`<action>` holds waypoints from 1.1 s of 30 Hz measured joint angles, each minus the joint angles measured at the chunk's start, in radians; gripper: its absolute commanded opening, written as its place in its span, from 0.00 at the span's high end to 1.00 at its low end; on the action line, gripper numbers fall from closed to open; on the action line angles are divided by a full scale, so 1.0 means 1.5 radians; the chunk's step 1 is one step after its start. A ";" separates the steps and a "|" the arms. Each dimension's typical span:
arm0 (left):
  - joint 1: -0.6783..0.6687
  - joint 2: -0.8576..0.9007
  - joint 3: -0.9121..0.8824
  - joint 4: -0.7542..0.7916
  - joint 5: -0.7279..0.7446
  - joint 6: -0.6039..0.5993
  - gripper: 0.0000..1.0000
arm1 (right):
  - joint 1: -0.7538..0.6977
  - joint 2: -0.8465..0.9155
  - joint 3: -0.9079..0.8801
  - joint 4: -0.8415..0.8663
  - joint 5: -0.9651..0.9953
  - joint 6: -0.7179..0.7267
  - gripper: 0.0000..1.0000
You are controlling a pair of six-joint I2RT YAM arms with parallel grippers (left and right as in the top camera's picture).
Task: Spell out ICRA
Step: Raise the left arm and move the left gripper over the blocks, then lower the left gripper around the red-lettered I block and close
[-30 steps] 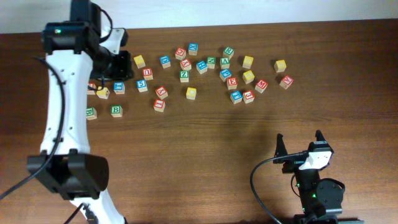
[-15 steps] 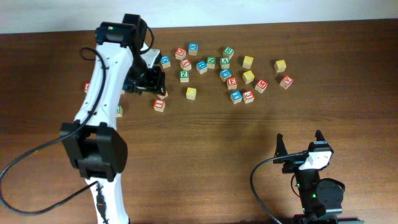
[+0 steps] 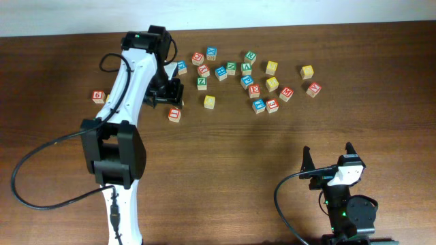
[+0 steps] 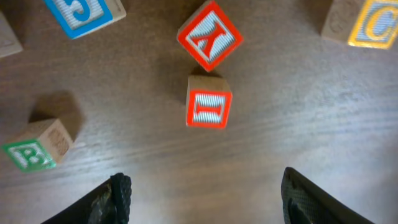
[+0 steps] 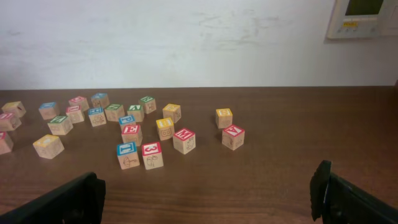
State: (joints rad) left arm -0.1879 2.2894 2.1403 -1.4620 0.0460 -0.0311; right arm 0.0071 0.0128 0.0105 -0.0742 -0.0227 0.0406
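Note:
A red I block [image 4: 209,107] lies on the wooden table just ahead of my left gripper [image 4: 205,186], which hovers open with nothing between its fingers. Right behind the I block, a red Y block [image 4: 209,34] sits turned corner-on. A yellow C block [image 4: 373,25] is at the far right. In the overhead view the left gripper [image 3: 169,94] hangs just above the I block [image 3: 174,114], with the C block [image 3: 209,101] to its right. My right gripper [image 3: 328,155] rests open at the front right, far from the blocks. I cannot make out an R block.
Several more letter blocks are scattered along the back of the table [image 3: 259,85]. A lone red block [image 3: 99,96] sits at the left. A blue block [image 4: 84,12] and a green B block [image 4: 37,146] lie left of the I block.
My left arm has swung right from the far-left blocks and now hangs by the I block. The right arm has not moved.

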 measured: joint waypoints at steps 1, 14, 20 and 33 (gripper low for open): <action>0.000 0.000 -0.015 0.013 -0.001 -0.005 0.30 | 0.000 0.000 0.000 0.000 0.000 0.000 0.02; -0.005 0.003 -0.124 0.126 -0.001 -0.013 0.39 | 0.000 0.000 0.000 0.000 0.000 0.000 0.02; -0.011 0.003 -0.157 0.158 -0.001 -0.013 0.43 | 0.000 0.000 0.000 0.000 0.000 0.000 0.02; -0.023 0.004 -0.190 0.199 -0.002 -0.015 0.57 | 0.000 0.000 0.000 0.000 0.000 0.000 0.02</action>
State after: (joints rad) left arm -0.2218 2.2951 1.8557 -1.1641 0.0437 -0.0532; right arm 0.0071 0.0128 0.0105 -0.0742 -0.0227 0.0410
